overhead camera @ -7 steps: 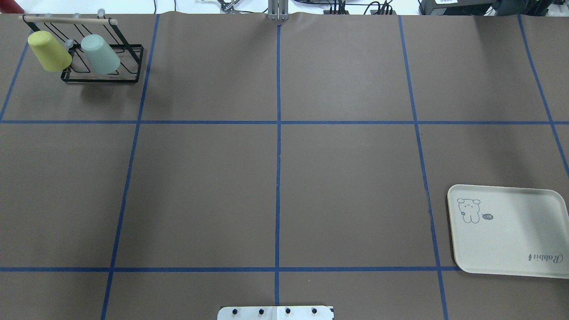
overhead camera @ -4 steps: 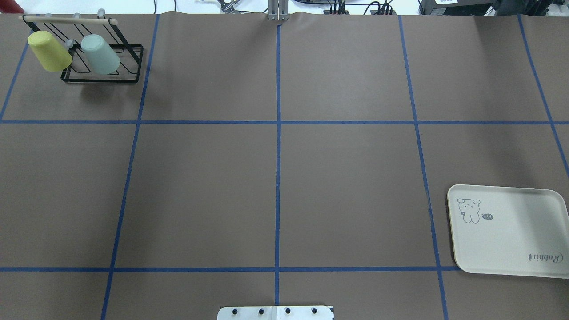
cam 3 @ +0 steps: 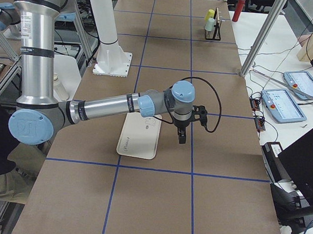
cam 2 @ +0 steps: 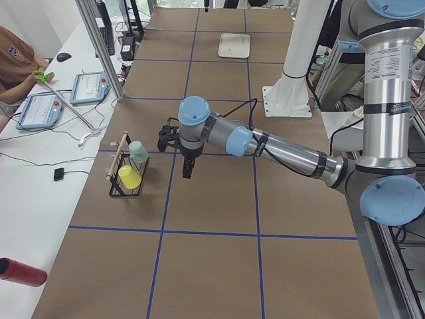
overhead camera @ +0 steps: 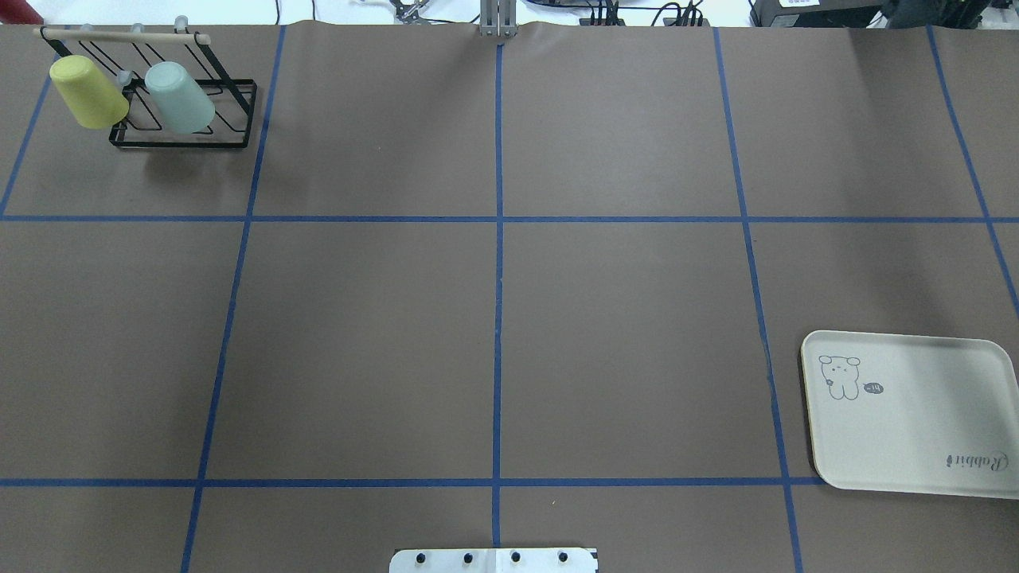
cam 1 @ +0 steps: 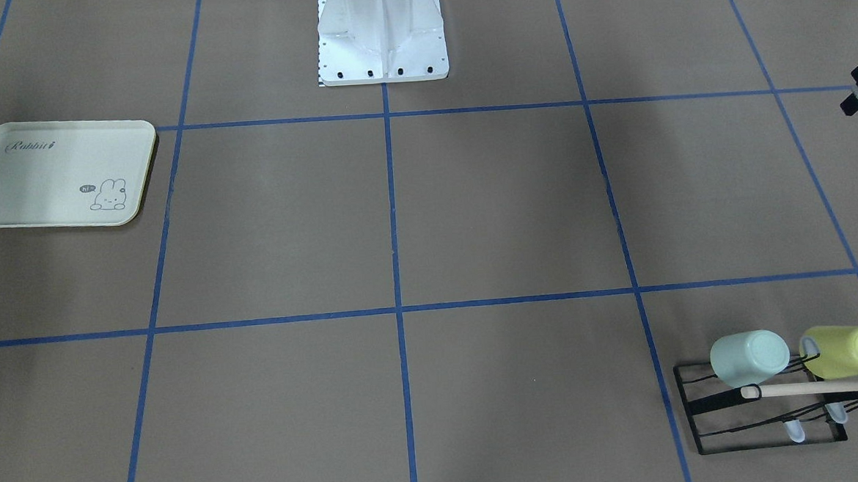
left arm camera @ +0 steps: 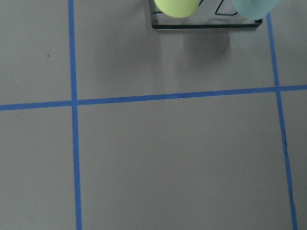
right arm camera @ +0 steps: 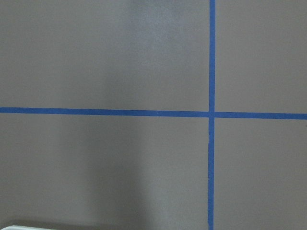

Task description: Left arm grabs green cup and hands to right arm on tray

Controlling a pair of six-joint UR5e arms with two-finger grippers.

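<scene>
The green cup [overhead camera: 179, 97] hangs mouth-down on a black wire rack [overhead camera: 183, 137] at the far left corner, beside a yellow-green cup [overhead camera: 87, 91]. It also shows in the front-facing view [cam 1: 749, 357] and at the top edge of the left wrist view [left arm camera: 252, 7]. The left gripper [cam 2: 188, 173] hangs above the table, apart from the rack on the robot's side; I cannot tell if it is open. The cream tray [overhead camera: 915, 422] lies at the near right. The right gripper [cam 3: 180, 137] hovers just beside the tray [cam 3: 140, 137]; I cannot tell its state.
The rack has a wooden top bar [cam 1: 818, 388]. The robot's white base [cam 1: 381, 30] stands at the table's near middle edge. Blue tape lines [overhead camera: 498, 318] grid the brown table. Operators' tablets [cam 2: 89, 88] lie beyond the far edge.
</scene>
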